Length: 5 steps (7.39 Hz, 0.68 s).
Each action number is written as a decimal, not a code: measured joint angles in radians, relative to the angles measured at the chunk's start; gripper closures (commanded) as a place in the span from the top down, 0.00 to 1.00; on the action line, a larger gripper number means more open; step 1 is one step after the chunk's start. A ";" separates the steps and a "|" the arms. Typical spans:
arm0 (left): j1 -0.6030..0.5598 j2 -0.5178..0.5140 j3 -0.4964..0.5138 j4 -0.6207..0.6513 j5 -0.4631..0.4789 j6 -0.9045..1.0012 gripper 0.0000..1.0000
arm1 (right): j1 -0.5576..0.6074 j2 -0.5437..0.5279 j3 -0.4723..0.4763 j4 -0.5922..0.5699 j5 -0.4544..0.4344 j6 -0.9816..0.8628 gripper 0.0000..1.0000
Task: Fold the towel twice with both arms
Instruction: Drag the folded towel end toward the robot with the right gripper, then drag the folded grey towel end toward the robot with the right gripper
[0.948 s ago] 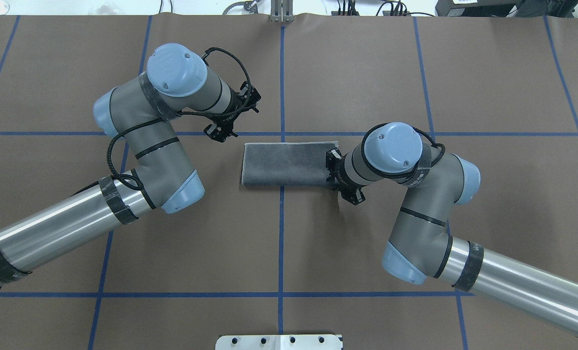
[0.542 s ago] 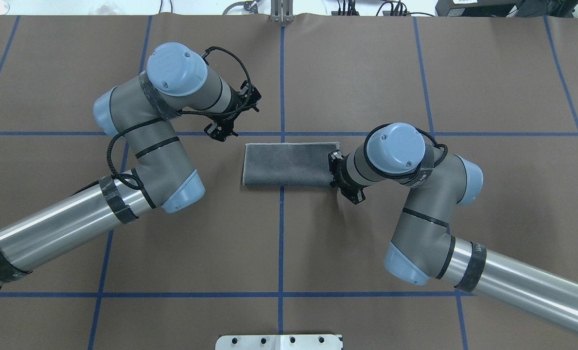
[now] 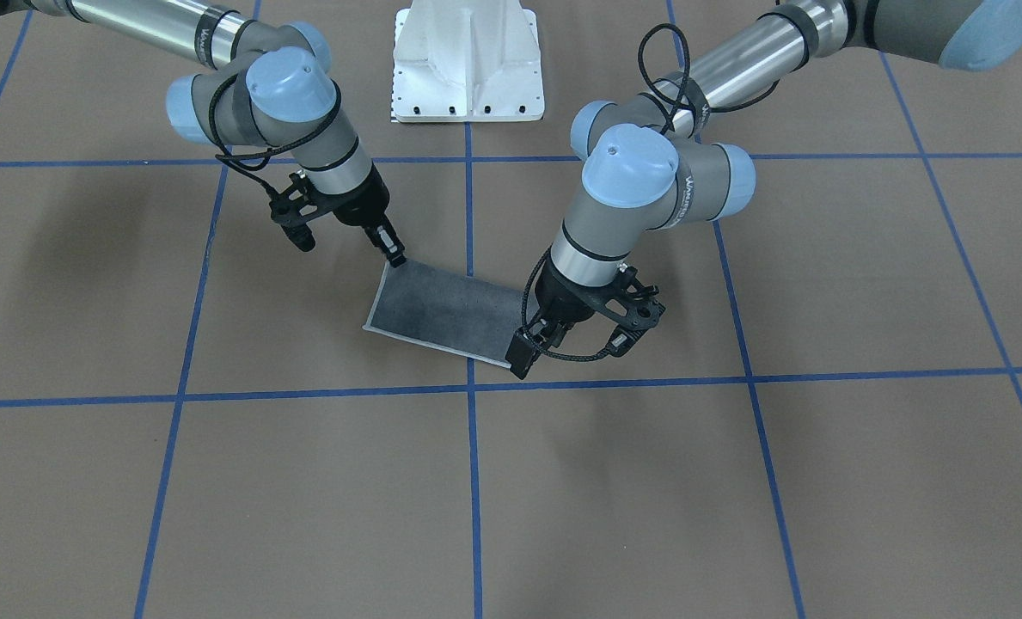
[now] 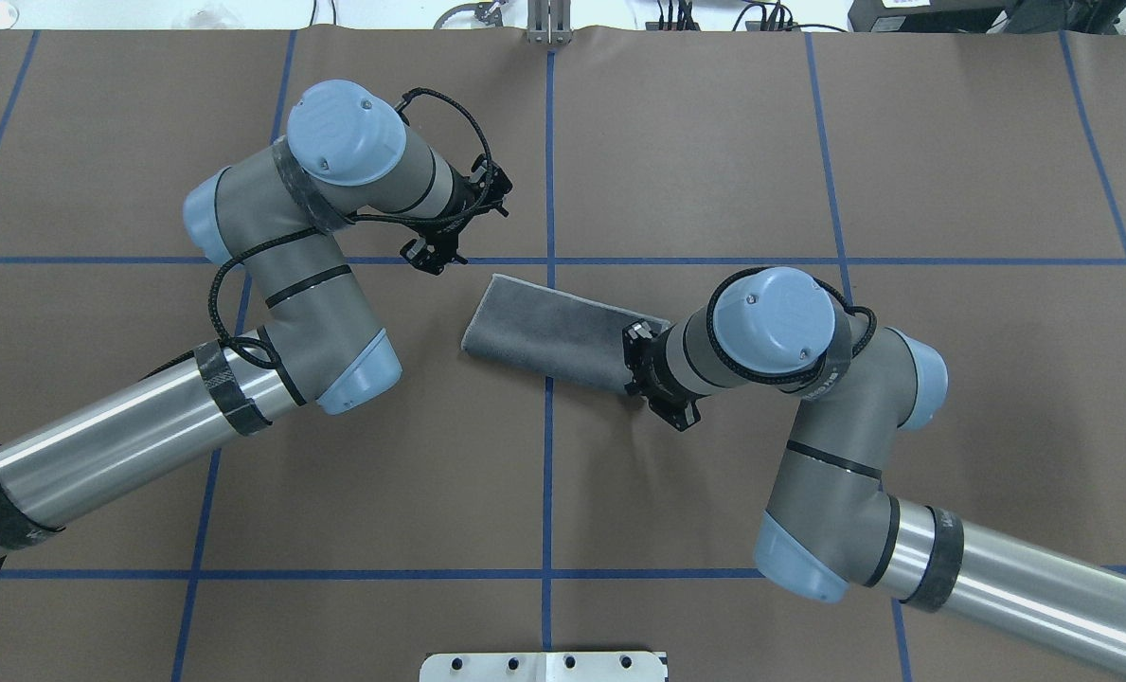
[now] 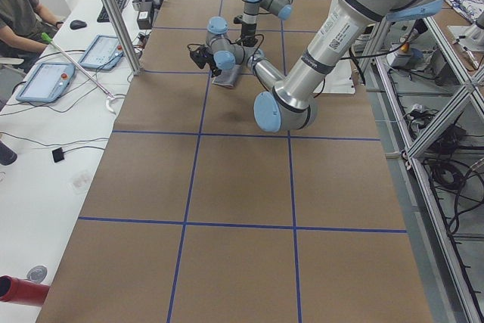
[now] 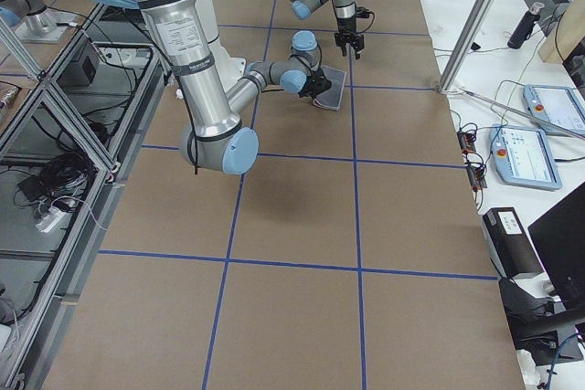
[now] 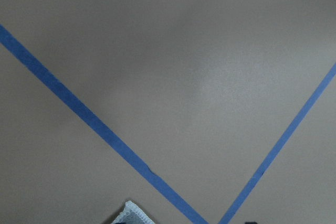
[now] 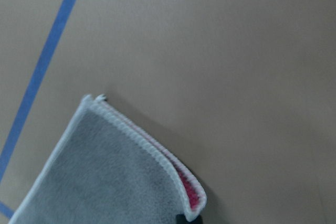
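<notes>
A matt, nubbly terry-cloth towel (image 4: 563,332), grey outside, pink within and hemmed in pale stitching, lies on smooth, matt brown paper (image 4: 714,142) striped with blue tape (image 4: 549,142). The left arm (image 4: 98,455) and right arm (image 4: 1045,578) show glossy metal tubes, dull grey joints and smooth plastic caps.

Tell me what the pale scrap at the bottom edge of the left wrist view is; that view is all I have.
Observer: A corner of the towel, which is folded into a slanted grey strip.
Operator: Is the left end effector holding it?
Observer: The front view shows the left end effector right at that corner; it hovers open and does not touch.
Operator: And the right one?
Observer: The right end effector pinches the opposite end, where the pink inner face peeks out.
</notes>
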 measured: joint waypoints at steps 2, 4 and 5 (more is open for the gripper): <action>-0.001 -0.001 -0.018 0.007 -0.018 -0.002 0.80 | -0.092 -0.005 0.052 -0.001 -0.002 0.034 0.42; -0.001 -0.001 -0.029 0.010 -0.037 -0.013 0.80 | -0.167 0.012 0.070 0.000 -0.006 0.041 1.00; 0.001 0.001 -0.034 0.011 -0.048 -0.022 0.80 | -0.177 0.014 0.071 0.000 -0.007 0.038 1.00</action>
